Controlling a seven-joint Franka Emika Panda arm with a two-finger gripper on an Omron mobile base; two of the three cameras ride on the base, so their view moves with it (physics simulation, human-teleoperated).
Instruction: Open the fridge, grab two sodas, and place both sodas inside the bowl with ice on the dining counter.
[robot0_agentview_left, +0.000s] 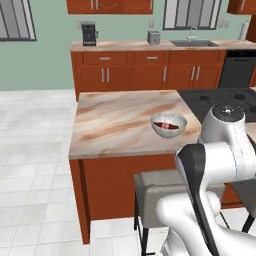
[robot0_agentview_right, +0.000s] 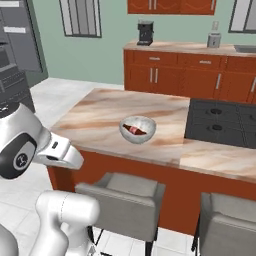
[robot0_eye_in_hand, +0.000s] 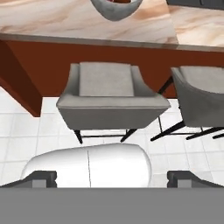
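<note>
Bowl on dining counter, well beyond the open gripper.

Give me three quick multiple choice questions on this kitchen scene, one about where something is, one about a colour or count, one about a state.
1. Where does the bowl stand?
A. on the dining counter
B. on a stool
C. on the floor

2. What colour are the stools?
A. red
B. grey
C. black

3. How is the tool?
A. shut on a soda
B. shut on the bowl
C. open, holding nothing

Answers: 1 A, the bowl sits on the marbled top beside the cooktop. 2 B, both seats below the counter edge are grey. 3 C, in the hand view the fingertips stand wide apart with nothing between them.
</note>
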